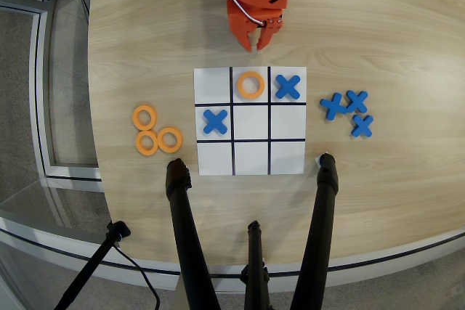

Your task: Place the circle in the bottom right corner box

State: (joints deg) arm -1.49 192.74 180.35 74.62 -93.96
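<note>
In the overhead view, your arm's orange gripper (259,40) sat at the twelve o'clock edge of the wooden table (392,41), just above the white board (250,157) and clear of it. Its two short fingers were slightly parted with nothing between them, so you were holding nothing.

The board was a three-by-three grid of thin black lines near the middle of the table. One orange ring (251,84) lay in the top middle cell. A blue cross (288,86) lay in the top right cell, just beside that ring at its three o'clock. A second blue cross (215,121) lay in the left cell of the middle row. The bottom right cell (288,157) was bare white, as were the other cells.

At nine o'clock from the board, on the bare wood, you had three more orange rings (155,131) bunched together, touching or nearly touching each other. At three o'clock from the board lay three spare blue crosses (349,110), also bunched close, two of them overlapping at their tips.

At six o'clock, three black tripod legs (190,245) came in from the bottom edge; the two outer ones ended on the table just below the board's lower corners.
</note>
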